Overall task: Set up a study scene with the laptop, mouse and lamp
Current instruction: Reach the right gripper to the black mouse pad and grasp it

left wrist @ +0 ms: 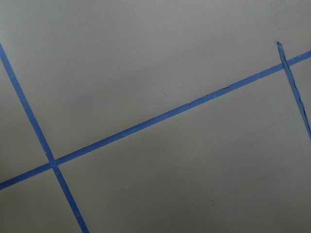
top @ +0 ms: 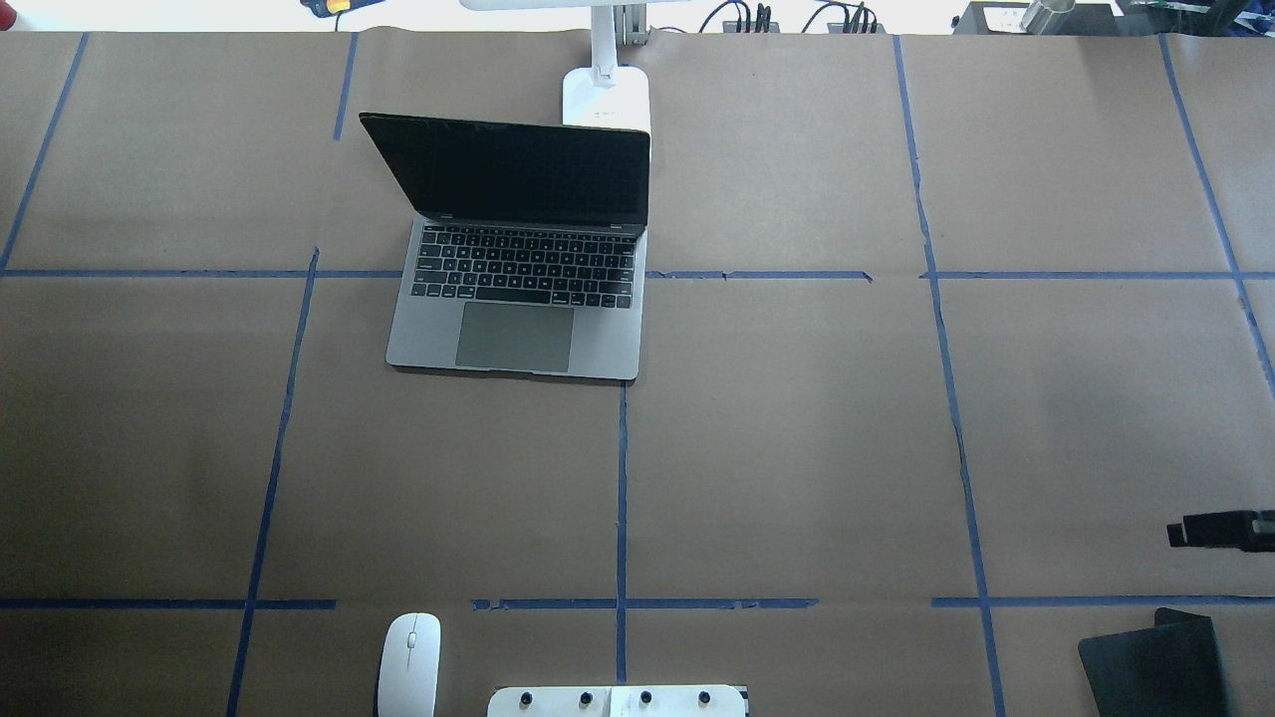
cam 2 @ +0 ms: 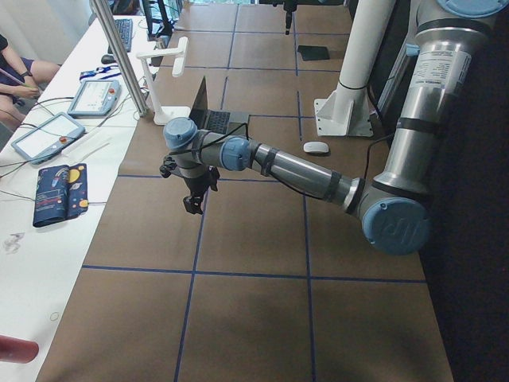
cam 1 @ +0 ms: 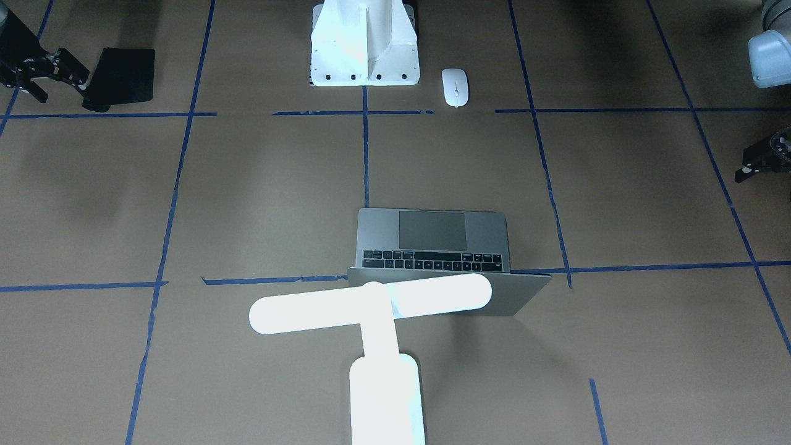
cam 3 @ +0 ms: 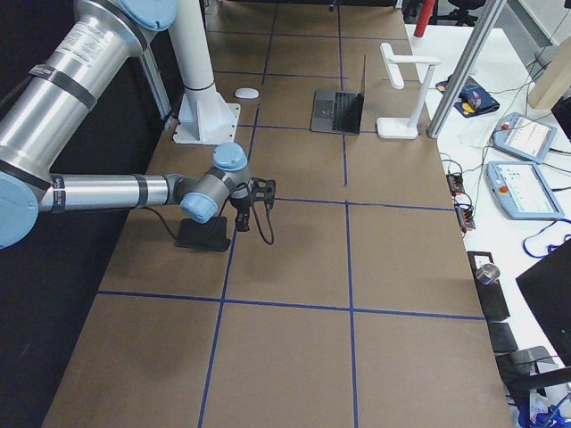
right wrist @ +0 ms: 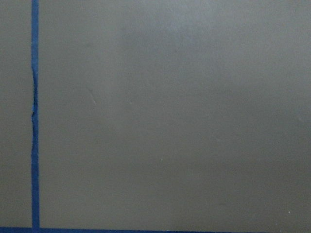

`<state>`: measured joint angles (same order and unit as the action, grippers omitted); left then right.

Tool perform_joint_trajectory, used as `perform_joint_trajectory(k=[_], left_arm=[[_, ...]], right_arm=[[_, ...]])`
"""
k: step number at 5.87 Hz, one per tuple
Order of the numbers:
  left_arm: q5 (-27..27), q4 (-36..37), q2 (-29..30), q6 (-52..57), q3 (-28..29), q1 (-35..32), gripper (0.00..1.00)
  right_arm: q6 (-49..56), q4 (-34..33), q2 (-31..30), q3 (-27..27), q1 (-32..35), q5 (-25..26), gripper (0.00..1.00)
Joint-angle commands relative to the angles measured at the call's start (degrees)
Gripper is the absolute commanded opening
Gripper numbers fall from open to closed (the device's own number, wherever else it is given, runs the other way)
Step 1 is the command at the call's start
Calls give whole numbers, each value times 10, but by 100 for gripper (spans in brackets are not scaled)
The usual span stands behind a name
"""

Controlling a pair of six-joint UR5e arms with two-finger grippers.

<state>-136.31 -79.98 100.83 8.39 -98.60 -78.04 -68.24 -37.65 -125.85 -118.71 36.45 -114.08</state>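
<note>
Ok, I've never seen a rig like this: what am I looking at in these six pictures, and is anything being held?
This is a robot with two jointed arms at a paper-covered table marked with blue tape; each ends in a two-finger claw. Two pictures look down on the table from opposite sides, two look along it from its ends, and two come from wrist cameras, showing only bare paper. On the table: an open laptop, a glowing white lamp behind it, a white mouse beside the robot's white pedestal, and a black mat. The left claw and the right claw hover near opposite ends, and neither visibly holds anything; the right one is open, but whether the left is open or shut, I cannot tell.
</note>
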Motion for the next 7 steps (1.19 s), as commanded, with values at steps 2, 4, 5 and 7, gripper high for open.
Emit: perform_joint_trajectory(k=[2, 4, 5, 7], left_arm=[[1, 1, -1, -2, -22, -1, 100], [2, 1, 0, -31, -38, -2, 100], [1, 2, -1, -32, -45, -2, 100], [1, 3, -13, -31, -59, -2, 100]], right_arm=[[-178, 92, -48, 41, -232, 177, 100], [-289, 154, -84, 42, -346, 275, 100], [-257, 298, -116, 105, -347, 272, 100], [-253, 318, -106, 126, -370, 277, 100]])
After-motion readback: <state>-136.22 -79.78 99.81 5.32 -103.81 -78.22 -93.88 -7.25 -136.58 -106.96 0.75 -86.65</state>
